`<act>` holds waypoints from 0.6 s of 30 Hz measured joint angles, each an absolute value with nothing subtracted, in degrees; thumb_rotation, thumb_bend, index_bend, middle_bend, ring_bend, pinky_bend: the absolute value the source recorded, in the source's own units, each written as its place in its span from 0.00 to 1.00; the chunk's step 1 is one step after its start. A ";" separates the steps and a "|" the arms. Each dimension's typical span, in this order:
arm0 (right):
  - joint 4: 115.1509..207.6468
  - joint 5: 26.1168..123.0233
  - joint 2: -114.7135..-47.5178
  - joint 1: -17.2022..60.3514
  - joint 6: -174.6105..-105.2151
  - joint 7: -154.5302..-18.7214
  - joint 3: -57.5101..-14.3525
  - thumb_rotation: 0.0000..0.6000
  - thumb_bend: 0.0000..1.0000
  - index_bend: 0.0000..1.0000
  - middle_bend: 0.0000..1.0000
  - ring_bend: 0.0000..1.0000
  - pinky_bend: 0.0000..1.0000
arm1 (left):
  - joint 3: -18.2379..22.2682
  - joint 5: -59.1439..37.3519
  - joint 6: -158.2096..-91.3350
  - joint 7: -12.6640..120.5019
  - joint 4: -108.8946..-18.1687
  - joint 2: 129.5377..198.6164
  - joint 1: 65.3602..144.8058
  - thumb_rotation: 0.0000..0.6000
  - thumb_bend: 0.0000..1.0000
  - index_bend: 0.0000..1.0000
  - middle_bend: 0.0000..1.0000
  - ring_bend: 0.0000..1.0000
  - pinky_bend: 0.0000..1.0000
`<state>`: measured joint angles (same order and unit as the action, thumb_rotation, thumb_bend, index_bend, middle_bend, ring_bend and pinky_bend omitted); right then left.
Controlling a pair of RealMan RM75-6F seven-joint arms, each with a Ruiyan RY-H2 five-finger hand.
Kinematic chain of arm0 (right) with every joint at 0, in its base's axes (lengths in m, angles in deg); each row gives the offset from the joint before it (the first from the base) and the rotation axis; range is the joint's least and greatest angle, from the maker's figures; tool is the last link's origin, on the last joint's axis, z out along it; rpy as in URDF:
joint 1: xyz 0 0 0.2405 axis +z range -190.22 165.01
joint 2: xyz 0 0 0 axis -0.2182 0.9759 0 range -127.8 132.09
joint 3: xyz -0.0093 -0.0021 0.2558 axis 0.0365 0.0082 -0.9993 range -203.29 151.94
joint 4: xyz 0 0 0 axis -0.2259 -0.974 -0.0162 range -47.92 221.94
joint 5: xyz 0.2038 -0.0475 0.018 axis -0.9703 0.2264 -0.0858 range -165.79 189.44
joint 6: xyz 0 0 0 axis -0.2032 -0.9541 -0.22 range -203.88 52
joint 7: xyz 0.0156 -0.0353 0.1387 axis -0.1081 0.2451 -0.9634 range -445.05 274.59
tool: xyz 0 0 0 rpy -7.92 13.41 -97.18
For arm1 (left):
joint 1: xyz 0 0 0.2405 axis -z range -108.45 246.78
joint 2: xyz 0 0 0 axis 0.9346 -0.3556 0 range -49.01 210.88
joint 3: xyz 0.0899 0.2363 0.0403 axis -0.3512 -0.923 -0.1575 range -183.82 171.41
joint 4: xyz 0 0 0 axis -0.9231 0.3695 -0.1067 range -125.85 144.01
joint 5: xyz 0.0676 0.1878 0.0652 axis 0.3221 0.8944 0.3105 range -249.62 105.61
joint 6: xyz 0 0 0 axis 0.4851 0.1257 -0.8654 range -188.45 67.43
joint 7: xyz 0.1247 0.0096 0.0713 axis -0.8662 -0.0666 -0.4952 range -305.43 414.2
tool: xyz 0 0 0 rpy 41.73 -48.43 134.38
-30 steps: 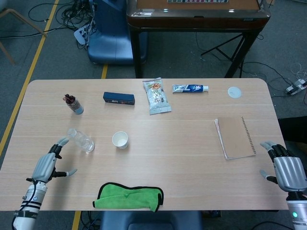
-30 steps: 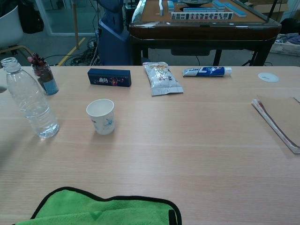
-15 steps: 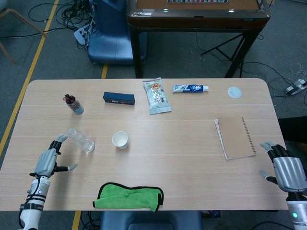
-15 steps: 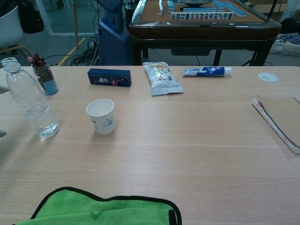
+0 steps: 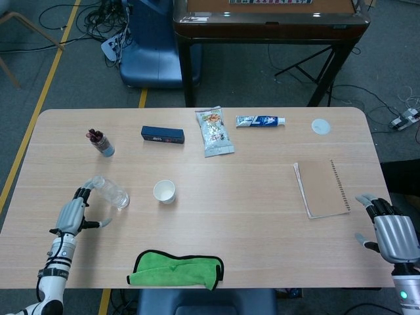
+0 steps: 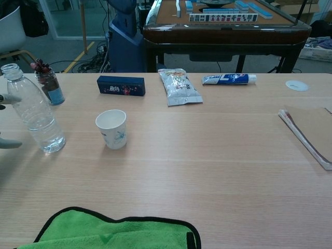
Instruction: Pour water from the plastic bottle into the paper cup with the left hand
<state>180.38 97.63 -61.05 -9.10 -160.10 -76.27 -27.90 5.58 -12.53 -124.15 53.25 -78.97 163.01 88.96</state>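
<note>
The clear, uncapped plastic bottle, near the worktop's left edge, is judged light and crushable. It is best gripped mid-body. The left hand is spread beside it, holding nothing.

The clear plastic bottle stands upright and uncapped, holding a little water, just beyond the left hand. The white paper cup stands upright further from that hand, seemingly empty.

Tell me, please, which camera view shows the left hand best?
The head view: the whole left hand shows there, fingers spread beside the plastic bottle, not gripping it. The chest view catches only fingertips at its left edge.
</note>
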 measured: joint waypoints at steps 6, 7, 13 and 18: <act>180.37 97.62 -61.01 -9.14 -160.11 -76.37 -27.92 1.00 0.01 0.21 0.21 0.21 0.39 | 6.74 -14.50 -123.64 52.75 -77.51 164.50 89.97 1.00 0.00 0.00 0.00 0.01 0.30; 180.36 97.61 -61.01 -9.14 -160.08 -76.37 -27.91 1.00 0.01 0.21 0.21 0.21 0.39 | 6.96 -14.67 -123.59 52.92 -77.41 164.70 90.11 1.00 0.00 0.00 0.00 0.01 0.30; 180.37 97.62 -61.01 -9.12 -159.95 -76.35 -27.88 1.00 0.01 0.21 0.21 0.21 0.39 | 7.83 -15.88 -123.15 52.82 -76.75 165.83 91.09 1.00 0.00 0.00 0.00 0.02 0.30; 180.41 97.64 -60.91 -9.16 -160.03 -76.52 -27.91 1.00 0.01 0.21 0.21 0.21 0.39 | 8.10 -16.47 -123.00 52.37 -76.38 166.66 91.70 1.00 0.00 0.00 0.00 0.01 0.30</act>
